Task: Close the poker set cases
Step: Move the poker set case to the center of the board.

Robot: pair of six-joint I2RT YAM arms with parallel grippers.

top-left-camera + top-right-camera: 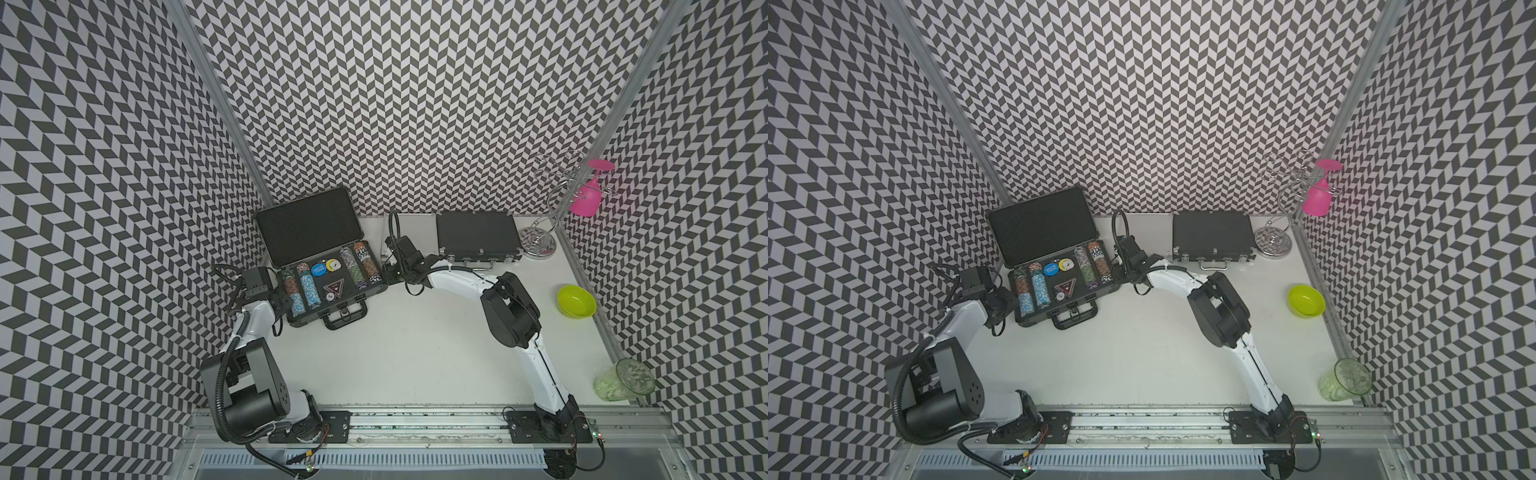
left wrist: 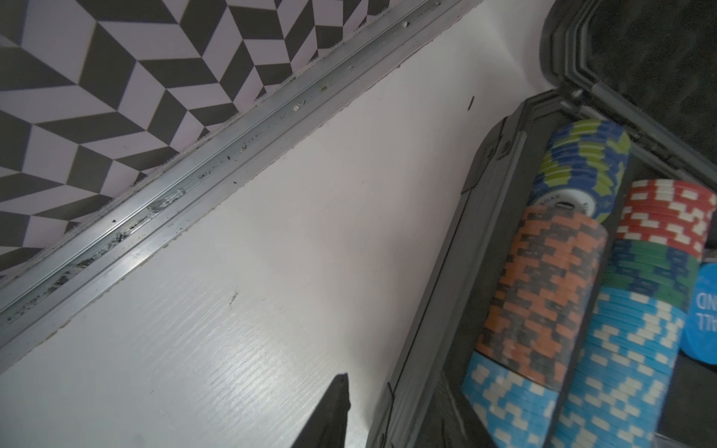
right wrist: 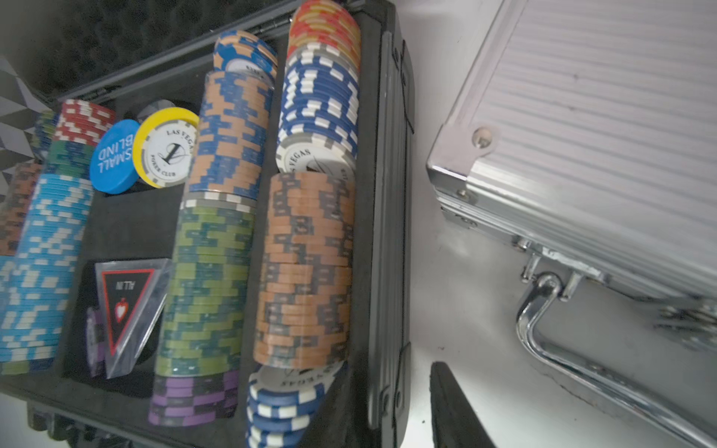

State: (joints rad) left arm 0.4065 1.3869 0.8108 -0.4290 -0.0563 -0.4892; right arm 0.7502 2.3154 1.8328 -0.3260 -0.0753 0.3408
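Note:
The large ribbed black poker case (image 1: 309, 226) (image 1: 1042, 226) lies open at the back left, its lid upright and rows of chips (image 3: 306, 263) in its base. My left gripper (image 1: 282, 300) (image 2: 394, 384) is open astride its left end wall; one finger (image 2: 337, 407) is outside, clear of the wall. My right gripper (image 1: 388, 272) (image 3: 394, 372) is open astride the right end wall, with a finger (image 3: 450, 407) outside. The small silver case (image 1: 409, 235) (image 3: 601, 135) lies shut just beyond it. The medium black case (image 1: 478, 235) (image 1: 1212, 235) lies shut at the back right.
A wire glass rack (image 1: 538, 243) holding a pink glass (image 1: 588, 195) stands in the back right corner. A green bowl (image 1: 577, 301) and a green tumbler (image 1: 625, 380) sit along the right edge. An aluminium rail (image 2: 155, 217) and patterned walls border the table.

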